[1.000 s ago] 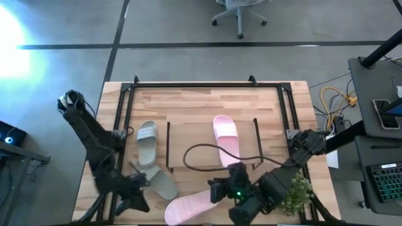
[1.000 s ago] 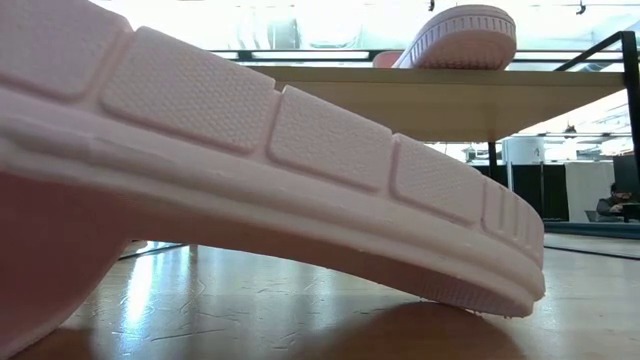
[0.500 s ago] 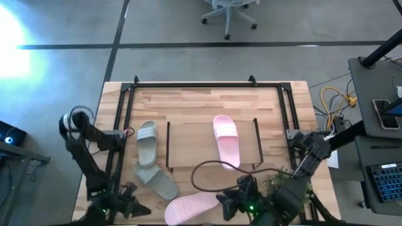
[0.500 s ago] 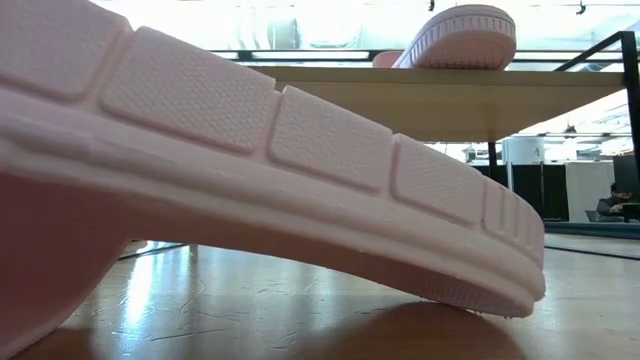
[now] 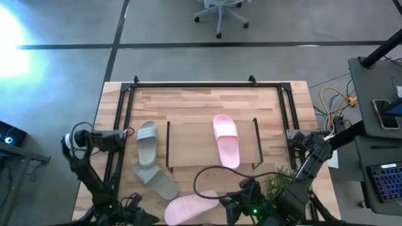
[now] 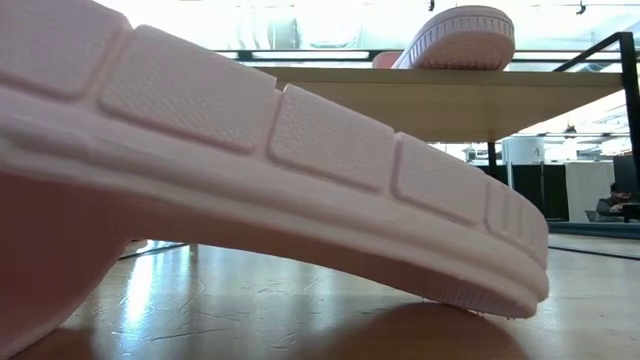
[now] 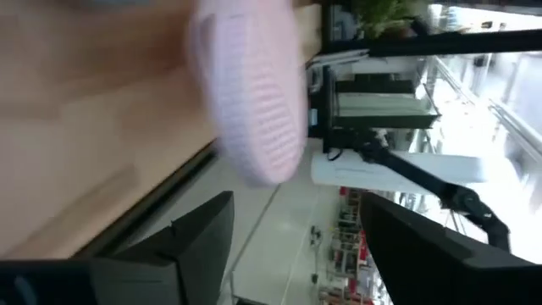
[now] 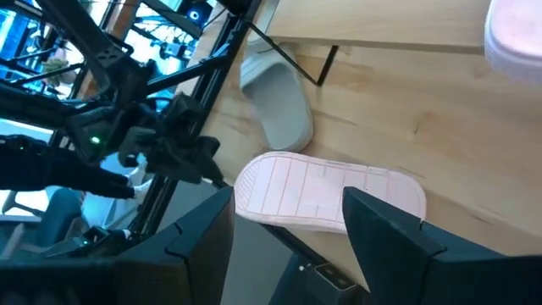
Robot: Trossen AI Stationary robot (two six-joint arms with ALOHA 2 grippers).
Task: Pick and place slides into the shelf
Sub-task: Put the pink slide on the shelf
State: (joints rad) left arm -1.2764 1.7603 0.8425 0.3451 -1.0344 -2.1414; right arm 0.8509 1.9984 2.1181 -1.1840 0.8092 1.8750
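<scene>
One pale pink slide [image 5: 226, 141] lies on the plank top of the shelf [image 5: 195, 141], and its sole also shows in the low view [image 6: 460, 35]. A second pink slide [image 5: 191, 207] lies sole up by the table's near edge, one end on the wood [image 6: 480, 295]. Two grey-green slides [image 5: 147, 143] [image 5: 157, 182] lie on the table left of the shelf. My left gripper [image 5: 135, 215] stands open to the left of the upturned slide [image 7: 254, 93]. My right gripper [image 5: 229, 206] stands open to its right [image 8: 326, 199]. Neither touches it.
A black tube frame [image 5: 188, 85] runs around the table's far and side edges. A small green plant [image 5: 279, 185] stands at the near right, beside my right arm. A black cable [image 5: 210, 172] loops over the table in front of the shelf. An office chair [image 5: 220, 12] stands beyond the table.
Both grippers have drawn back toward the table's near edge, the left away from the nearer grey-green slide and the right away from the shelf's front. The slides lie where they were.
</scene>
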